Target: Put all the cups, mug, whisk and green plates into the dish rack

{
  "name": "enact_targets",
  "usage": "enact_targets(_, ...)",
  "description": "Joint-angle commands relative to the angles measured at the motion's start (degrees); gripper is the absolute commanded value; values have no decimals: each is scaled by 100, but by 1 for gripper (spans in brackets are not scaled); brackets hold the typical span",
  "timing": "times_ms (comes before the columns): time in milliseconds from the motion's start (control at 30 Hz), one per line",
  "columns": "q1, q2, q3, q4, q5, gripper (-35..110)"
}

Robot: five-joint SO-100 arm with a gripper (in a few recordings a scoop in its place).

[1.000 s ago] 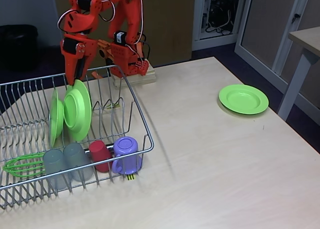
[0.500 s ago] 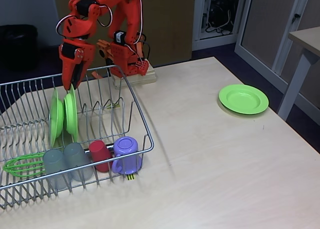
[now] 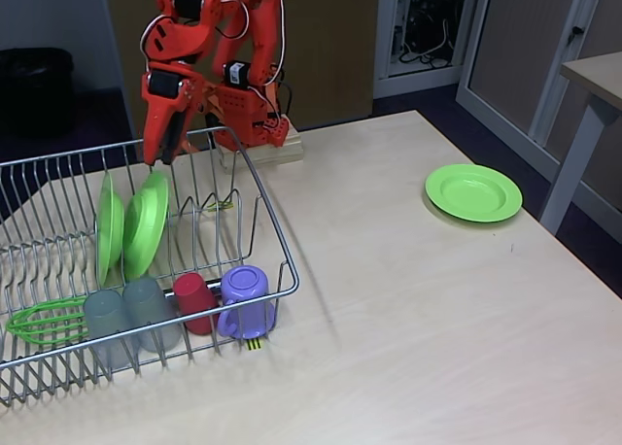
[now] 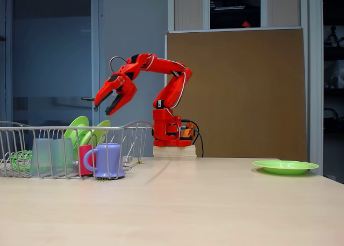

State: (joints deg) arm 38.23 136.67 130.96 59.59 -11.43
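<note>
The jaws [image 4: 105, 107] hang open and empty above the far end of the dish rack [image 3: 277, 246], angled downward.

**Items below the jaws**
- Two green plates stand on edge between the prongs directly beneath the jaws. The nearer racked plate [image 3: 145, 224] leans to one side; the other racked plate [image 3: 109, 227] stands closer to upright just beside it.
- Further below, along the near wall of the rack, sit two grey tumblers [image 3: 126, 314], the red cup [image 3: 193, 299] and the lilac mug [image 3: 245, 300], all inverted.
- The whisk [image 3: 41, 321] lies in the rack's near corner, beside the tumblers.

**Item still outstanding**
- The third plate [image 3: 473, 192] lies flat on the surface [image 3: 408, 319], well apart from the jaws and on the far side of the arm base from the rack.

**Judged status**
All items but one plate appear racked; the remaining step is to fetch that plate.

**Hazards**
- The leaning plate is close under the jaws. A low sweep away from the rack could clip its rim and tip it out of its slot or against its neighbour.
- A flat plate offers only its thin rim to grip. A shallow or off-centre pinch could let it slide or drop in transit.
- Lowering it between prongs already crowded by two plates could jam it or dislodge them.
</note>
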Motion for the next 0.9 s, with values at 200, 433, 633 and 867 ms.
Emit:
enact_targets(200, -2338, 1591, 633, 527, 1020, 18)
enact_targets(433, -4597, 1283, 738, 396, 2733, 3)
enact_targets(633, -6398, 62, 466, -387, 4403, 26)
enact_targets(867, -7770, -2101, -220, -1318, 6478, 28)
